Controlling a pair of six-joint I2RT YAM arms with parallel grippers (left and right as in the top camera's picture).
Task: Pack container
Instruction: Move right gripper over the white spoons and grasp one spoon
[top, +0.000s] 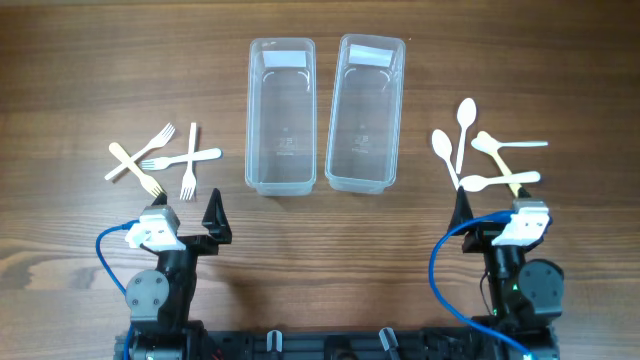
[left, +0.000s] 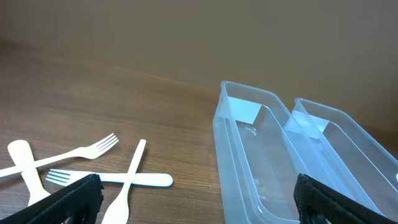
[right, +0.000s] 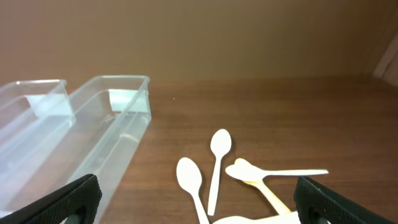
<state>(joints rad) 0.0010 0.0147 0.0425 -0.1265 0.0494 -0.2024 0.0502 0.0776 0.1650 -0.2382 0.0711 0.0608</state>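
clear plastic, rectangular, open-topped: left container (top: 281, 130) and right container (top: 365, 125) sit side by side mid-table, walls nearly touching, long axes running away from the arms. both are empty, so packing hasn't started.

white plastic forks (top: 165, 160) lie in a loose crossed pile on the brown wooden table (top: 80, 80), left of the left container and just ahead of the left gripper (left: 196, 190). white and cream plastic spoons (top: 480, 155) are fanned out right of the right container, just ahead of the right gripper (right: 196, 186). my read is that the layout splits by side so each arm works its own pile without crossing: forks to the left container, spoons to the right.

both grippers are well above the table near their bases, facing the containers. jaws are spread wide on each, with nothing between them.

watch-outs for you:
- the forks overlap, so pinching one handle will likely drag its neighbour. take the outermost fork first.
- a couple of spoons also cross near the right gripper, same issue.
- the cutlery is flat and thin on the wood, so go for the handles.
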